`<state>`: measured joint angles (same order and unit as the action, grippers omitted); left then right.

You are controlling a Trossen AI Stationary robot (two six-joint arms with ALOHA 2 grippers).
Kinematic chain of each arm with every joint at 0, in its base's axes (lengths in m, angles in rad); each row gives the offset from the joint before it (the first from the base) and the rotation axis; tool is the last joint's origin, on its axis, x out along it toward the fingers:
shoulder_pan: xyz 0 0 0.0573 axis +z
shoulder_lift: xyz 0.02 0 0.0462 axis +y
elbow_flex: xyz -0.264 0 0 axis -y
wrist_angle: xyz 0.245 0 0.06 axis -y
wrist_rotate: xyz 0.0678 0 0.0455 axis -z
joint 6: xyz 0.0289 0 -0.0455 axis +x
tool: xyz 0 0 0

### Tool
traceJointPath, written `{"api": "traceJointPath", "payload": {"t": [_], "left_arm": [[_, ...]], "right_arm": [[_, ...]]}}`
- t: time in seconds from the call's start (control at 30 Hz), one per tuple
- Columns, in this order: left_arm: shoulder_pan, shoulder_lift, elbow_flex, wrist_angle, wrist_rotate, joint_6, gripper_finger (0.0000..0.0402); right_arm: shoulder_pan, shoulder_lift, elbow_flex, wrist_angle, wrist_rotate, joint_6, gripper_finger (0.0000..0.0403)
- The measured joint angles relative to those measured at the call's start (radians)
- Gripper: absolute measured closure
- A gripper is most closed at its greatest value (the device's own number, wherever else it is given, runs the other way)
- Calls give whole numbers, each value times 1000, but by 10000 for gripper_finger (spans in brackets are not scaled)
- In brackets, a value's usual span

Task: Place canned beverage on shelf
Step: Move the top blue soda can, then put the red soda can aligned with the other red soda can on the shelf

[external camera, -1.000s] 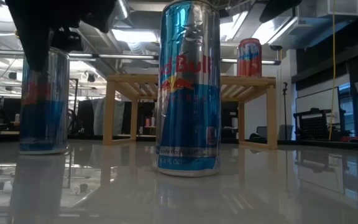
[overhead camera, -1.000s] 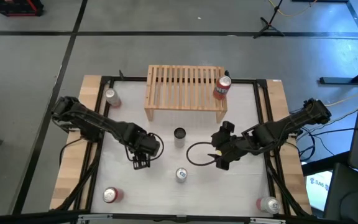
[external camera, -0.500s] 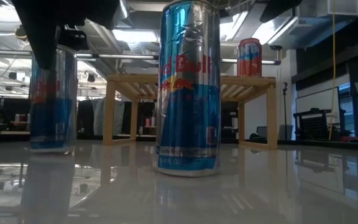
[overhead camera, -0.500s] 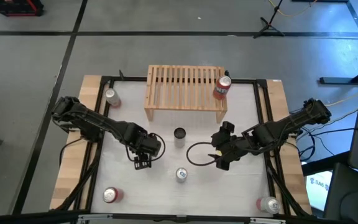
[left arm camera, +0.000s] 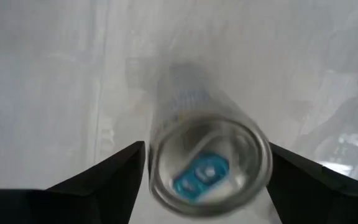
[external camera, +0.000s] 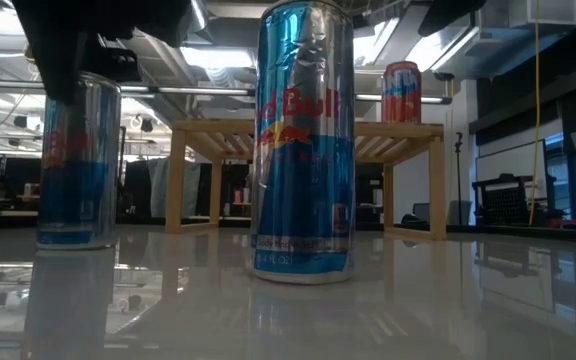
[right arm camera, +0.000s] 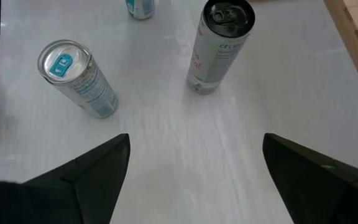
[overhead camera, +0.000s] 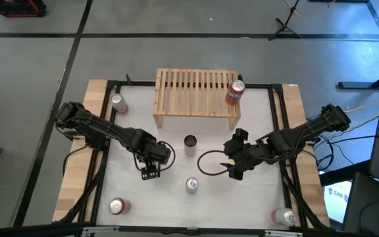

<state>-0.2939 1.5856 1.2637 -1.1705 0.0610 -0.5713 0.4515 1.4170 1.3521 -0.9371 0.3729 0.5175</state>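
Blue-and-silver can [left arm camera: 207, 165] standing upright between the opening fingers of the left gripper [overhead camera: 150, 172], on the white table [overhead camera: 176, 197], left of table centre; in the low view same can [external camera: 78, 160] stands under the dark gripper, base meeting its reflection. Shelf [overhead camera: 195, 97] at the far edge of the table, well apart from that can, slatted top bare except for one red can [overhead camera: 235, 92] standing at its right end. Dark-topped can [overhead camera: 189, 142] upright on the table just in front of the shelf, between the two arms. Second blue can [overhead camera: 191, 185] nearer the front edge, filling the centre of the low view [external camera: 303, 140]. Right gripper [overhead camera: 234, 170] right of centre, hovering well above the table, fingers spread wide and holding nothing. Further cans at table margins: silver one far left [overhead camera: 118, 102], red one front left [overhead camera: 116, 206], silver one front right [overhead camera: 283, 215].
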Motion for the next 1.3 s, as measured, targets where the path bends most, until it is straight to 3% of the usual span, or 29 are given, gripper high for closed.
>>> {"api": "traceJointPath", "payload": {"t": [0.17, 0.43, 0.67, 0.83, 1.03, 1.3], "left_arm": [[-15, 0, 100, -130, -35, 2, 104], [-57, -2, 384, -302, -77, 5, 104], [-221, -3, 533, -350, -58, -125, 104], [-407, -3, 525, -366, -43, -367, 104], [-633, -3, 427, -304, -83, -628, 104], [-742, -2, 223, -76, -69, -740, 104]], "right_arm": [[0, 0, 0, 0, 0, 0, 47], [0, 0, 0, 0, 0, -5, 47], [0, 0, 0, 0, -30, -2, 47], [1, 0, 0, 0, -52, 0, 47], [1, 0, 0, 0, -48, -6, 47], [1, 0, 0, 0, -44, -19, 47]]}}
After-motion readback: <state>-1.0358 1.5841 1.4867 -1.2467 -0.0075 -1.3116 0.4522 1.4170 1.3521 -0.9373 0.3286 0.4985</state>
